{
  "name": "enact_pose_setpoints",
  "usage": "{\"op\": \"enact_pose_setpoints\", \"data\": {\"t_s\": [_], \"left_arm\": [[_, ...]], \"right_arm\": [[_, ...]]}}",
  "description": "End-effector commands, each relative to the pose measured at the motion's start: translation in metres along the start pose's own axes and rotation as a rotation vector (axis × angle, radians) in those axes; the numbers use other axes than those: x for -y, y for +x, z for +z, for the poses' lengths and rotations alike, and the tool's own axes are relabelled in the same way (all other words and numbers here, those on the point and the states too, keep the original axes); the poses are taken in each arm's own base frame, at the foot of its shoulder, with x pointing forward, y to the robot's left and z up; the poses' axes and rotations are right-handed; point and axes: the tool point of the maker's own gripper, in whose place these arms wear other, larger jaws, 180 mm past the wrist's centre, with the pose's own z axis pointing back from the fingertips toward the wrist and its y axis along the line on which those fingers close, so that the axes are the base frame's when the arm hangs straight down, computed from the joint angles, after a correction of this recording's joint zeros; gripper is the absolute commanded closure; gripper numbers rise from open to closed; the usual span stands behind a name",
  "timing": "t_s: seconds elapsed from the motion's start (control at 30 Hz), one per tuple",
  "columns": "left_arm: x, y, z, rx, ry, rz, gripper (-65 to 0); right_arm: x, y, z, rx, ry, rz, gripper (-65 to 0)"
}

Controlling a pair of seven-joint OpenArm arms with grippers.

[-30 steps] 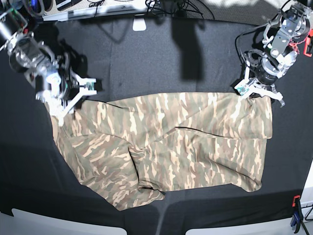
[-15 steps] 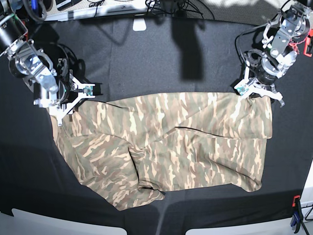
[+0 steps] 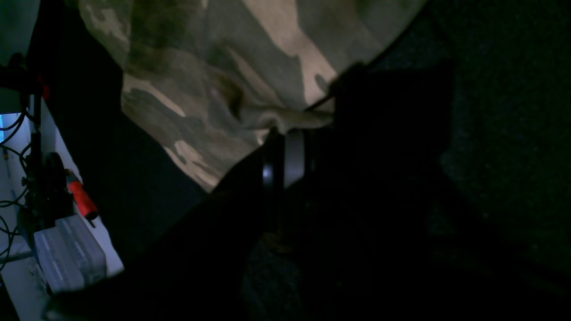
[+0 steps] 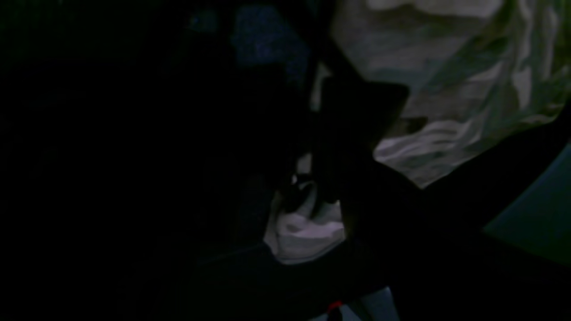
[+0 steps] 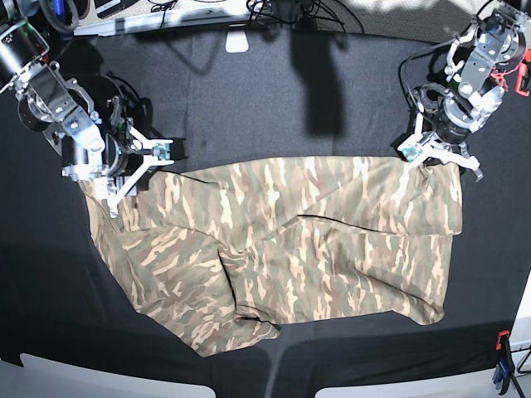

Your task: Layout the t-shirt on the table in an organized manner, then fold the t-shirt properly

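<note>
The camouflage t-shirt (image 5: pixel 282 249) lies spread across the black table (image 5: pixel 274 99), with its lower left part bunched in folds. My left gripper (image 5: pixel 440 157) is at the shirt's upper right corner and is shut on its edge. In the left wrist view the left gripper (image 3: pixel 308 120) pinches a ridge of the t-shirt (image 3: pixel 223 67). My right gripper (image 5: pixel 134 176) stands open over the shirt's upper left corner, its white fingers (image 5: pixel 158 151) spread on either side of the cloth edge. The right wrist view is very dark; the t-shirt (image 4: pixel 446 89) shows at the upper right.
A white object (image 5: pixel 236 40) and cables lie at the table's far edge. A red clamp (image 5: pixel 523 79) is at the right edge and another clamp (image 5: pixel 502 365) at the front right. A light rim (image 5: pixel 108 377) runs along the front. A red-handled clamp (image 3: pixel 82 200) shows in the left wrist view.
My right gripper has turned and shifted a little right and down, closer onto the shirt's upper left corner. The left gripper and the shirt have stayed where they were.
</note>
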Motion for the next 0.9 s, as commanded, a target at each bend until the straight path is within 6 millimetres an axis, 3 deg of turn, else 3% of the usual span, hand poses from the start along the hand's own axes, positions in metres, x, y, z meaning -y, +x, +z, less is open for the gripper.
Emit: {"op": "enact_pose_setpoints", "data": {"t_s": [0.0,0.3,0.43,0.53,0.87], "left_arm": [[-0.014,0.005,0.001,0.019,0.036,-0.007,0.0],[-0.014,0.005,0.001,0.019,0.036,-0.007,0.0],[-0.014,0.005,0.001,0.019,0.036,-0.007,0.0],[-0.014,0.005,0.001,0.018,0.035,-0.007,0.0],[-0.014,0.005,0.001,0.019,0.036,-0.007,0.0]], "right_arm": [[0.020,0.003,0.001,0.009,-0.049,0.009,-32.5],[0.021,0.004,0.001,0.014,-0.053,0.009,-32.5],[0.037,0.006,0.002,0.013,-0.133,0.010,-32.5],[0.038,0.004,0.001,0.006,-0.137,0.011,-32.5],[0.042,-0.031,-0.018,-0.106,-0.145,0.023,-32.4]]}}
